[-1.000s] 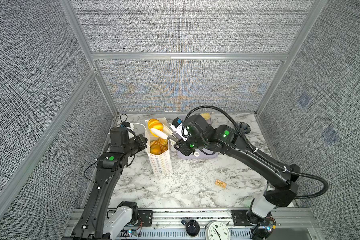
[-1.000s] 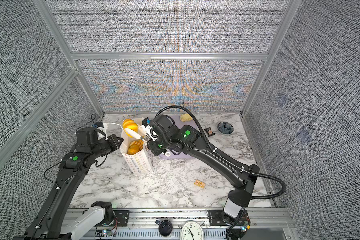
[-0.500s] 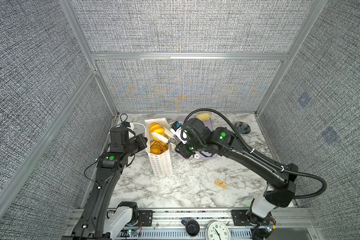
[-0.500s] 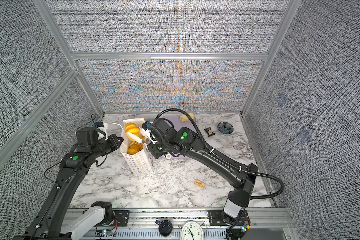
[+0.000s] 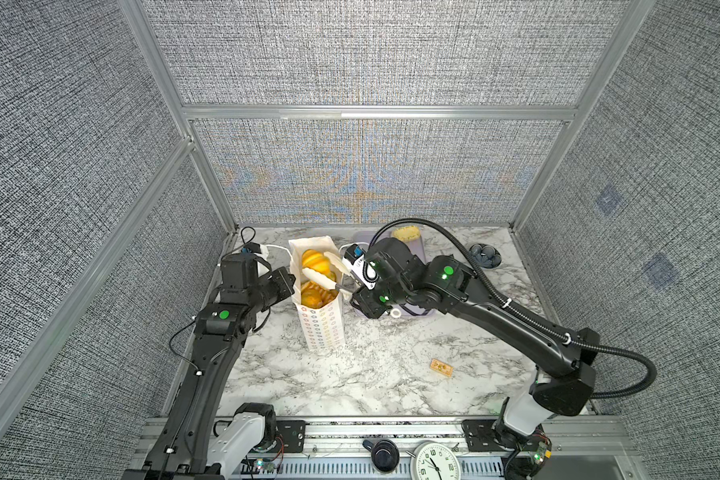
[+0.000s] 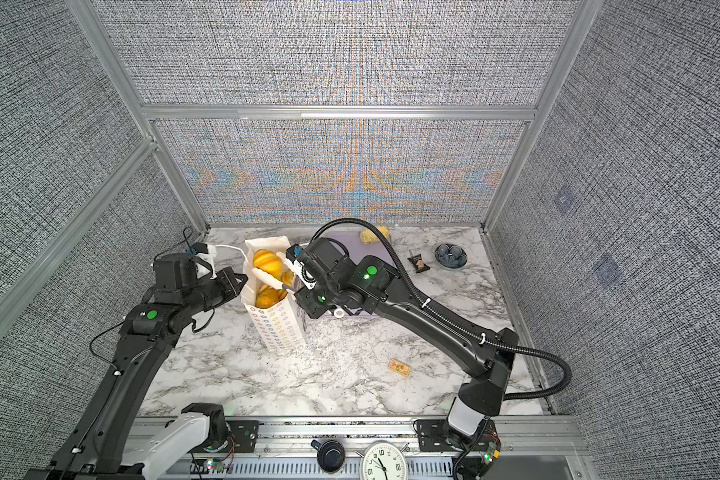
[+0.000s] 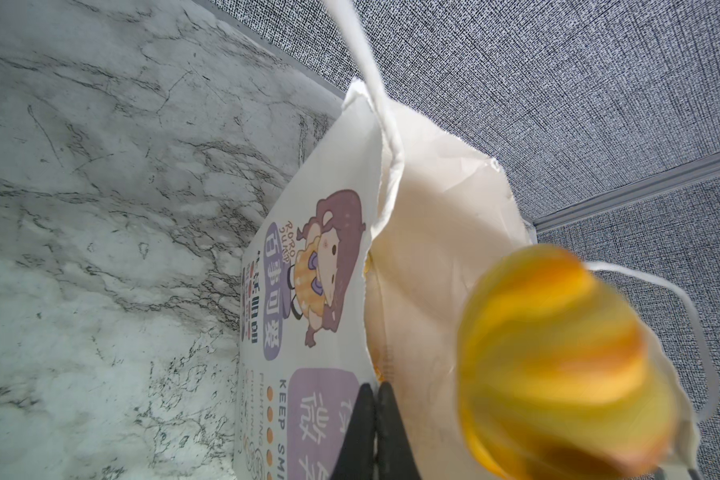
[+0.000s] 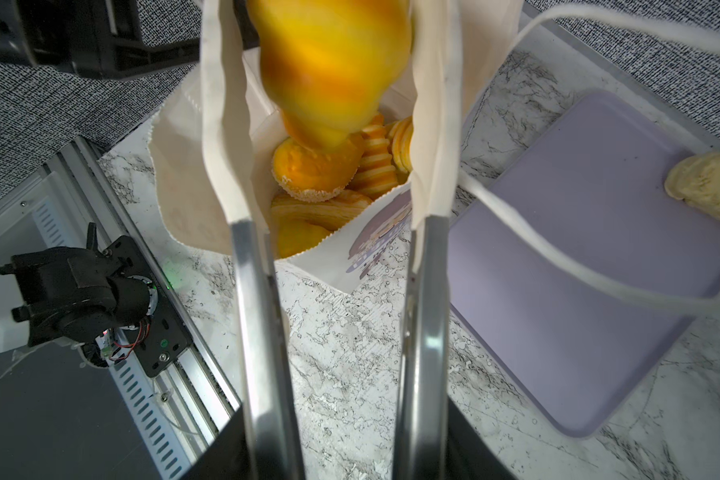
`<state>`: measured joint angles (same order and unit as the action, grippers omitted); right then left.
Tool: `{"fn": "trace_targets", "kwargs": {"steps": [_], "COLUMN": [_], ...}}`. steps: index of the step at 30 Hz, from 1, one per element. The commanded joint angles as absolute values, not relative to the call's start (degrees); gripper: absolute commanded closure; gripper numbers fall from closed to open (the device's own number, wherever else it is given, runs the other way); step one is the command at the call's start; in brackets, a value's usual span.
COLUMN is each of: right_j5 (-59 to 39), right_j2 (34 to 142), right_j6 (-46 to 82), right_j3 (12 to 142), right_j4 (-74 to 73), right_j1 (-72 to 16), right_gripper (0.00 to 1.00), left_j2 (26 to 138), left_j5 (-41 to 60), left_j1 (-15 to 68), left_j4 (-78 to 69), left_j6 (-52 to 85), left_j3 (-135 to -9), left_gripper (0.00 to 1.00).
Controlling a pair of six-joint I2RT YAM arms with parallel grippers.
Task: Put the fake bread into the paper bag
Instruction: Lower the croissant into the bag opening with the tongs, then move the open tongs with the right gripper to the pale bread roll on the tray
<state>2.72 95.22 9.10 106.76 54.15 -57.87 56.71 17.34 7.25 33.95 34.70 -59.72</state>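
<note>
The paper bag (image 5: 321,328) stands upright left of the middle, white with pastel rings. Several golden fake bread loaves (image 5: 313,297) lie inside it, also seen in the right wrist view (image 8: 316,170). My left gripper (image 7: 375,388) is shut on the bag's rim from the left (image 5: 289,276). My right gripper (image 5: 360,295) hovers open over the bag mouth, its long white-tipped fingers (image 8: 225,124) apart. A striped golden loaf (image 8: 329,62) is motion-blurred between them, above the bag's opening. A pale crumbly bun (image 5: 406,233) rests on the lavender tray (image 8: 578,270).
A small tan packet (image 5: 441,367) lies on the marble at front right. A dark bowl (image 5: 485,253) and a dark wrapped snack (image 6: 416,262) sit at back right. The bag's cord handles (image 8: 537,237) hang by my right fingers. Grey walls enclose three sides.
My right gripper held the striped loaf at the bag mouth. Its fingers have since spread and the loaf now blurs loose between them. The left arm has held still.
</note>
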Motion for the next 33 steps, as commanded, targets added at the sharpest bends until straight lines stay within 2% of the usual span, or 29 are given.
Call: {"fn": "trace_targets", "kwargs": {"steps": [1, 10, 23, 33], "right_j5": [3.61, 4.02, 10.14, 12.56], "right_j2": [94.79, 93.72, 87.34, 82.63], "right_j6": [9.27, 9.49, 8.03, 8.40], "right_j3": [106.96, 106.81, 103.84, 101.05], "right_j4": [52.60, 52.25, 48.50, 45.38], "right_j1": [-57.92, -57.90, -57.67, -54.43], "right_gripper": [0.45, 0.43, 0.43, 0.43], "left_j2": [56.60, 56.51, 56.07, 55.73], "left_j5": [17.84, 17.84, 17.58, 17.60], "left_j1": [7.20, 7.12, 7.20, 7.18], "left_j4": [33.49, 33.57, 33.86, 34.21], "left_j6": [34.54, 34.54, 34.45, 34.54], "left_j3": [-59.94, -59.95, -59.94, -60.03], "left_gripper": [0.97, 0.97, 0.97, 0.97]}}
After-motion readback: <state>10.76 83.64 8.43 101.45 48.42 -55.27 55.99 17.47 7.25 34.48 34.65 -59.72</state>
